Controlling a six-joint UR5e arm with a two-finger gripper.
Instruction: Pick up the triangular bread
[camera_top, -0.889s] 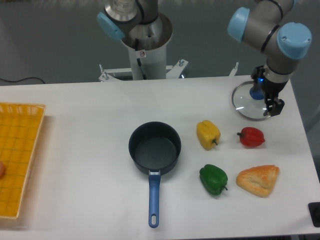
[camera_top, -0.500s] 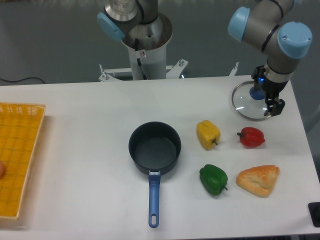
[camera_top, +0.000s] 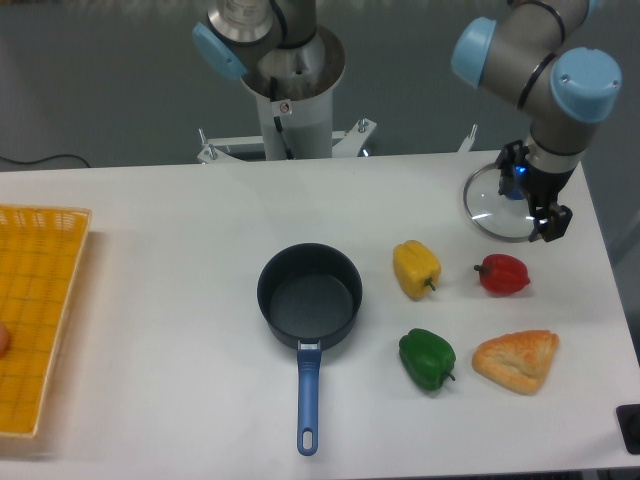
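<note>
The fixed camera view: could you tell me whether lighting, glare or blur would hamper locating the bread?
Fixed camera: lighting is even and soft, shadows faint; the triangular bread is sharp and clear of glare. Same view: the glass lid shows pale reflections; the tool above its edge is dark and small, its opening unreadable.

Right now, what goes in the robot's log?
stage: approach | gripper: over glass lid, empty | bread: on table, untouched, right of green pepper

triangular bread (camera_top: 517, 360) | golden-brown, flaky | seemingly flat | table's front right
</note>
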